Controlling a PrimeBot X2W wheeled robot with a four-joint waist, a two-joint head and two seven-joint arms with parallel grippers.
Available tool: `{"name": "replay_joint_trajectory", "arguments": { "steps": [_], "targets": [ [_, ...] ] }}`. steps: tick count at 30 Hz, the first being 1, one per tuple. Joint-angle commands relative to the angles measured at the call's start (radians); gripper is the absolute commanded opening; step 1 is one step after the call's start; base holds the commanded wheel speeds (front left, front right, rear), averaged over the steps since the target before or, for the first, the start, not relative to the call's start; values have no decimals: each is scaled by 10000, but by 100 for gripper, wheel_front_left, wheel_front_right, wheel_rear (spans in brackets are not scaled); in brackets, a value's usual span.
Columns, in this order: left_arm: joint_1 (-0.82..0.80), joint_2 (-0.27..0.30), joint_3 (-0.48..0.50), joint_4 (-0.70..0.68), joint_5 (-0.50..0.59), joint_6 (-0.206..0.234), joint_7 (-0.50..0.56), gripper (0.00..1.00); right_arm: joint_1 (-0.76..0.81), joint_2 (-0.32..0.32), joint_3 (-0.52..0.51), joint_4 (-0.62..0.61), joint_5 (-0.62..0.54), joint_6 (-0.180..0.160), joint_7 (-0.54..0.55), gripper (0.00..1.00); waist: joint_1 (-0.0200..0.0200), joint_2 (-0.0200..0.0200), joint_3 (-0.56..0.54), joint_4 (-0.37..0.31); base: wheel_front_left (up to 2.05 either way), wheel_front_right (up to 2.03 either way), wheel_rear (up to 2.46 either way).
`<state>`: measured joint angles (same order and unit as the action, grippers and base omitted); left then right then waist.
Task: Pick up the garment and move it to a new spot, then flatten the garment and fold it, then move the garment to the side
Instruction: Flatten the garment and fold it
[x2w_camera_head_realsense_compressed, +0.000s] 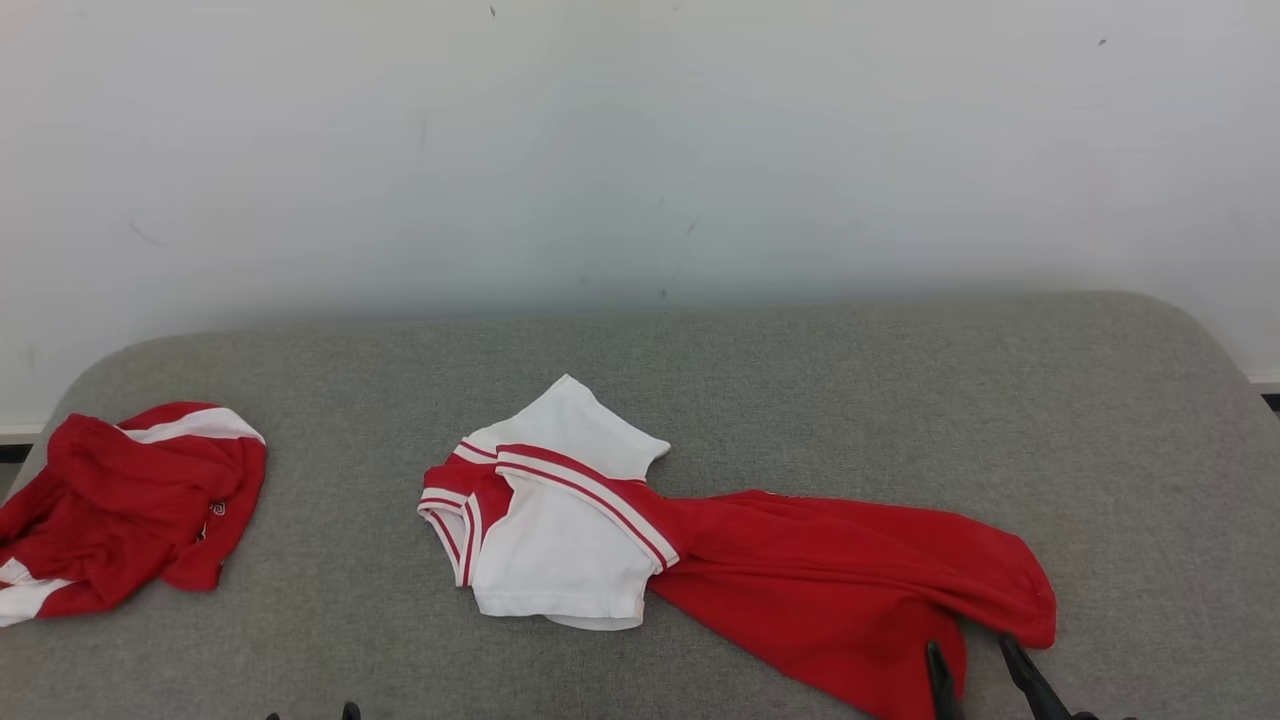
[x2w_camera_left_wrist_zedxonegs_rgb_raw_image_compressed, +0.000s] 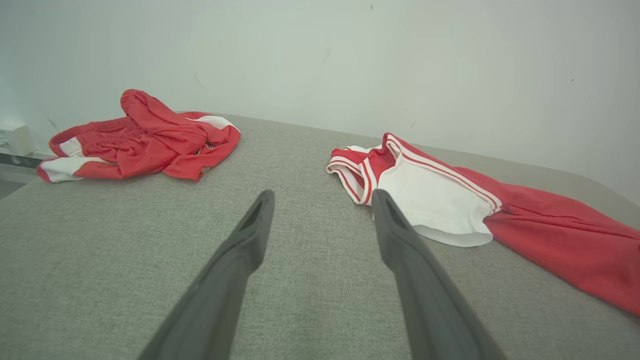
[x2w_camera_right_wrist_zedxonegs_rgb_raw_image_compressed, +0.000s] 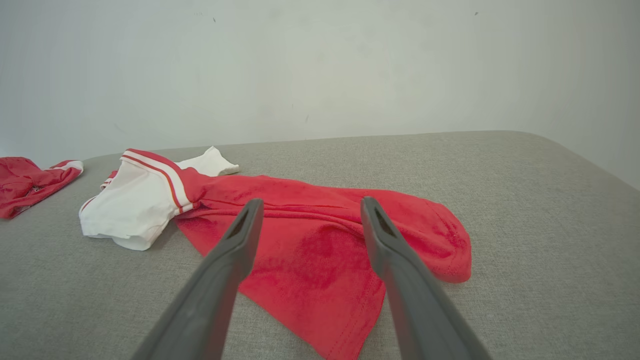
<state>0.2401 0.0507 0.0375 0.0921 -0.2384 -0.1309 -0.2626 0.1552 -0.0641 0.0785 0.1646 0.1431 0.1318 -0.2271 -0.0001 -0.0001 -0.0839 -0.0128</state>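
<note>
While both hands gape empty, right hand (x2w_camera_head_realsense_compressed: 972, 652) at the red hem end, left hand (x2w_camera_left_wrist_zedxonegs_rgb_raw_image_compressed: 322, 198) short of the white end, garment (x2w_camera_head_realsense_compressed: 700, 540) (red/white shirt) lies rumpled mid counter (x2w_camera_head_realsense_compressed: 800, 380): prob. light, limp, non-slip knit, not fragile; est. best grip: pinch hem corners.

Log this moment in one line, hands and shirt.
shirt: rumpled, unfolded | left hand: open, empty | right hand: open, empty, by shirt's red hem | stage: pickup not begun
</note>
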Motion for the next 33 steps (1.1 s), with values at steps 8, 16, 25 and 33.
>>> {"name": "replay_joint_trajectory", "arguments": {
  "steps": [8, 16, 25, 33],
  "targets": [
    [134, -7, 111, -20, 0, 6, -32, 100, 79, 32, -301, -87, 36, -23, -37, 100, 1, 1, -11, -1, 0, 0, 0],
    [22, -7, 60, -64, 47, 6, -32, 100, 20, 72, -300, -113, 71, -23, -55, 100, 1, 1, 132, -45, 0, 0, 0],
    [-141, 26, -39, 21, 59, 6, -32, 100, -72, 94, -358, -84, 62, -23, -109, 100, 1, 1, 290, -45, 0, 0, 0],
    [-592, 26, -304, 191, -342, 6, -32, 100, -205, 110, -467, -64, 105, -23, -112, 100, 1, 1, 417, -45, 0, 0, 0]
  ]
}}
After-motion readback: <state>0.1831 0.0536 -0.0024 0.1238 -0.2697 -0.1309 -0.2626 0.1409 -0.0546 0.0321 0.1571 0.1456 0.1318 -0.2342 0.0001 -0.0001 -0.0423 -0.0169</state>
